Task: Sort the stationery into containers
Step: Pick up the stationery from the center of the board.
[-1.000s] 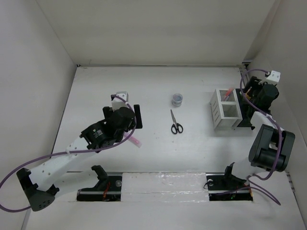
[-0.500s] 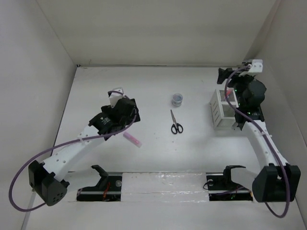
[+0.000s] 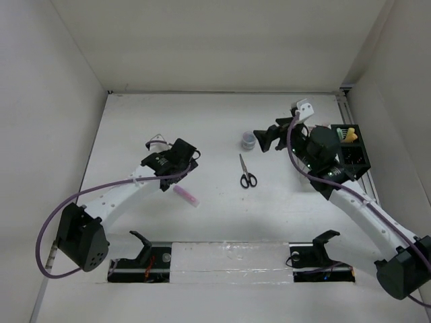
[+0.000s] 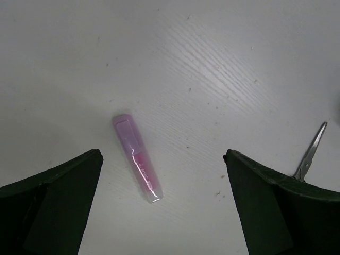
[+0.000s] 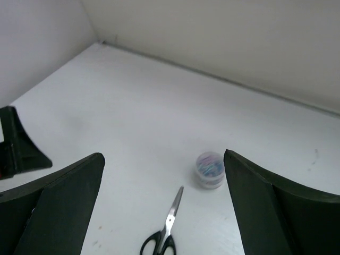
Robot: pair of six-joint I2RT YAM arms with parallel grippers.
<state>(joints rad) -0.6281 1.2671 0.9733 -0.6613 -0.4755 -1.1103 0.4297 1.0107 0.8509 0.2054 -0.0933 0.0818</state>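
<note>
A purple-pink highlighter [image 3: 186, 196] lies on the table; in the left wrist view [image 4: 137, 159] it is below and between my open left gripper's [image 4: 162, 154] jaws, nearer the left one. My left gripper [image 3: 183, 161] hovers just above it, empty. Black-handled scissors [image 3: 247, 172] lie mid-table, with the small grey round roll [image 3: 249, 140] behind them. My right gripper [image 3: 268, 138] is open and empty beside the roll. In the right wrist view, the scissors [image 5: 164, 234] and roll [image 5: 210, 170] lie between the right gripper's [image 5: 163, 155] jaws. The black container [image 3: 360, 158] holds highlighters [image 3: 346, 133]. The white container is hidden.
White walls enclose the table on the left, back and right. My right arm [image 3: 350, 195] stretches from the near right corner across the container area. Two black arm mounts [image 3: 145, 245] sit on the near edge.
My right arm swung left from the containers to beside the roll and scissors, uncovering the black container and covering the white one. My left gripper came down and turned, staying over the highlighter.
</note>
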